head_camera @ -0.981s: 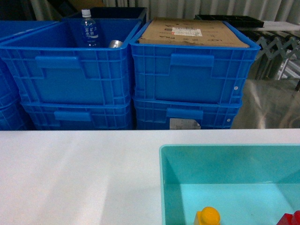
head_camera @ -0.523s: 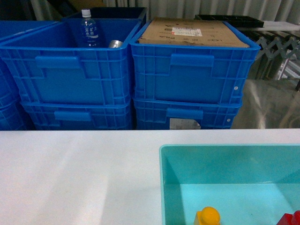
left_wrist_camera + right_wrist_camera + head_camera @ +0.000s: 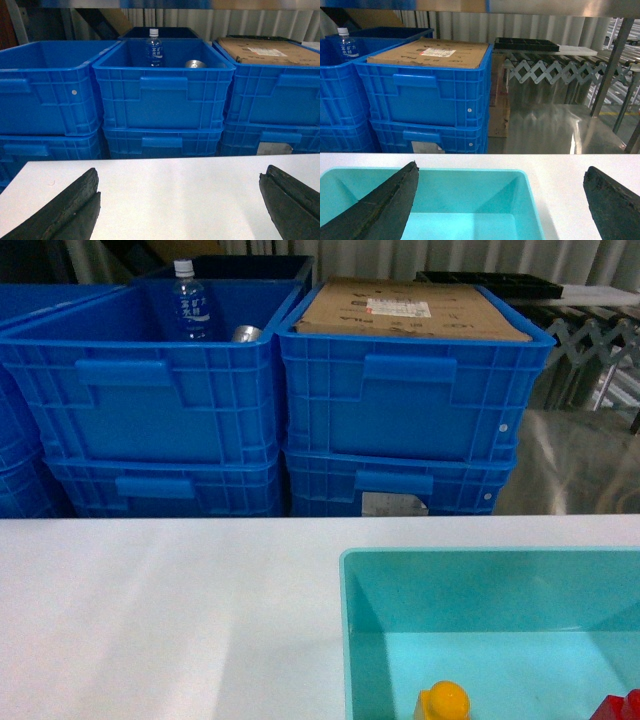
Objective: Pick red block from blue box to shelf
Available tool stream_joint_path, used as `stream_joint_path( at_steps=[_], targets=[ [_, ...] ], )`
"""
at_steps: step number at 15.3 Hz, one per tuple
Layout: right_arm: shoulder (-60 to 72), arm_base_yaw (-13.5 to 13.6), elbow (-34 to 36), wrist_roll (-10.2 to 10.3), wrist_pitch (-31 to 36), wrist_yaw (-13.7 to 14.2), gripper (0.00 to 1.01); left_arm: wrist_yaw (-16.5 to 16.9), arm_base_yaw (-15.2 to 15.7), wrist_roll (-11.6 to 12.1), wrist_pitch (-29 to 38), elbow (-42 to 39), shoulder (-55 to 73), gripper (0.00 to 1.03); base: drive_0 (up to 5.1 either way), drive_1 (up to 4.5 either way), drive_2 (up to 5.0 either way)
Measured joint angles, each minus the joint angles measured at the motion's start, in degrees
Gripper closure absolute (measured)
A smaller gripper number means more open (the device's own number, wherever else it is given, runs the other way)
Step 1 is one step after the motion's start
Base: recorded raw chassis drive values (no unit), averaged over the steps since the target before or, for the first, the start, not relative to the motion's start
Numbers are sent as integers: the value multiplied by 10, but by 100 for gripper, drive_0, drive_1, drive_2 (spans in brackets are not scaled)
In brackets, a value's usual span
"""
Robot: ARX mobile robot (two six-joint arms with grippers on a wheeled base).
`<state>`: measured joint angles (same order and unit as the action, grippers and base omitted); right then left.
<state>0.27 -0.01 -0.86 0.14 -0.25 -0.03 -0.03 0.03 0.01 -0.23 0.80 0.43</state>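
Observation:
The red block (image 3: 618,708) lies in the near right corner of the blue box (image 3: 346,630), only its top showing at the head view's bottom edge. The blue box (image 3: 470,171), a turquoise tub, sits on the white table. My right gripper (image 3: 502,167) hovers open short of the tub's far right corner, nothing between its fingers (image 3: 385,205). My left gripper (image 3: 180,172) is open over bare tabletop, left of the tub. A steel post of the shelf (image 3: 613,65) stands behind the table at right. Neither gripper shows in the head view.
A yellow-orange studded block (image 3: 443,702) lies in the tub left of the red one. Stacked dark blue crates (image 3: 180,390) stand behind the table, one holding a water bottle (image 3: 189,302), another a cardboard box (image 3: 410,310). A folding conveyor (image 3: 560,70) stands at the back right.

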Motion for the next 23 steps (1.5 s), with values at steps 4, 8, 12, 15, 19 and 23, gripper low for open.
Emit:
stream_joint_path(
  at_steps=[4,8,12,15,19,23],
  targets=[
    [0,0,0,0,0,0,3,0,0,0,0,0,0,5,0,0,0],
    [0,0,0,0,0,0,3,0,0,0,0,0,0,5,0,0,0],
    [0,0,0,0,0,0,3,0,0,0,0,0,0,5,0,0,0],
    [0,0,0,0,0,0,3,0,0,0,0,0,0,5,0,0,0],
    [0,0,0,0,0,0,3,0,0,0,0,0,0,5,0,0,0],
    [0,0,0,0,0,0,3,0,0,0,0,0,0,5,0,0,0]
  ],
)
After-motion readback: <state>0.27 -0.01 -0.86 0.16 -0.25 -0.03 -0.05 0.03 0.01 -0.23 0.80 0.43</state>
